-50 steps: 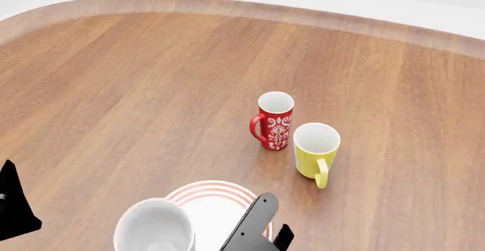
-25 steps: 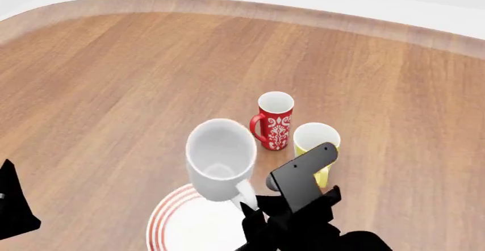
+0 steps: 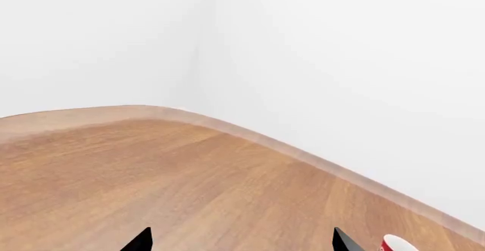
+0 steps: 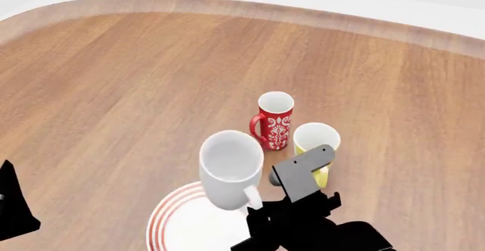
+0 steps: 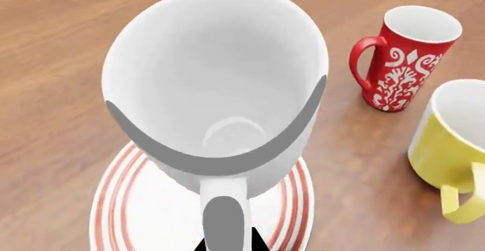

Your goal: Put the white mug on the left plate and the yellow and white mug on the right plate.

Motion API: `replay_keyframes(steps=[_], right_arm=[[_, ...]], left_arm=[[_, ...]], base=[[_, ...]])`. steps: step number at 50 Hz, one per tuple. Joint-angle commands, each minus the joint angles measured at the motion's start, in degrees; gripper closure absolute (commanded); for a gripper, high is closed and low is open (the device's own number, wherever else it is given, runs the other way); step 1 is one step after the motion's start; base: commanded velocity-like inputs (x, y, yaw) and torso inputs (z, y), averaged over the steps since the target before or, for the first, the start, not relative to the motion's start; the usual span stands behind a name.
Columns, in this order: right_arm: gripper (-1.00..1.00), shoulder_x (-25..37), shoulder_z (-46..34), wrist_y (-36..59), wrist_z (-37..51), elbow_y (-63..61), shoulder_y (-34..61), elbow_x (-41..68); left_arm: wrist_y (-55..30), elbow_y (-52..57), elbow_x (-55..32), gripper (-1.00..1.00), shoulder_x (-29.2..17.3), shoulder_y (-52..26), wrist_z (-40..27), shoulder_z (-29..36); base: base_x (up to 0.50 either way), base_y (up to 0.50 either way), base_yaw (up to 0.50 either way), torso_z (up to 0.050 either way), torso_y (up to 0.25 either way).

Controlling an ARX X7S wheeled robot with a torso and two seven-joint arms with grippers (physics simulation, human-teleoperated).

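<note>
My right gripper (image 4: 254, 205) (image 5: 226, 241) is shut on the loop handle of the white mug (image 4: 231, 168) (image 5: 216, 86). The mug is upright, mouth up and empty, over the far part of a white plate with red rings (image 4: 170, 220) (image 5: 113, 205). I cannot tell whether its base touches the plate. This is the only plate in view, and I cannot tell whether it is the left or the right one. The yellow and white mug (image 4: 314, 140) (image 5: 447, 143) stands on the table just right of it, partly behind my right wrist. My left gripper (image 4: 11, 205) (image 3: 241, 245) is open and empty at the near left.
A red mug with a white floral pattern (image 4: 274, 120) (image 5: 401, 58) stands just beyond the yellow one, handle to the left; its rim (image 3: 394, 244) also shows in the left wrist view. The wooden table's curved far edge (image 4: 227, 7) meets a white wall.
The white mug swung from the near left up and right to over the plate, then settled slightly lower and rightward. My right arm came further into view. The left gripper stayed put.
</note>
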Motion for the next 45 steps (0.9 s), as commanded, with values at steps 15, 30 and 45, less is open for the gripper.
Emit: replay_keyframes(steps=[15, 30, 45], right_arm=[[1.00, -8.30, -4.83, -10.31, -8.45, 26.48, 9.68, -3.51], [1.00, -13.87, -4.65, -14.96, -11.41, 42.81, 14.61, -7.37], [-1.00, -14.32, -0.71, -14.33, -11.31, 42.81, 14.99, -11.25]], left_arm=[[-0.07, 1.14, -1.24, -1.00, -0.40, 0.41, -0.95, -0.44], [-0.17, 1.90, -2.18, -1.00, -0.71, 0.74, -1.49, -0.82], [-0.04, 2.15, -2.22, -1.00, -0.81, 0.81, -1.86, -0.51]], base=[[0.00, 0.00, 0.00, 0.000, 0.000], [0.00, 0.00, 0.00, 0.000, 0.001], [0.00, 0.00, 0.00, 0.000, 0.000]])
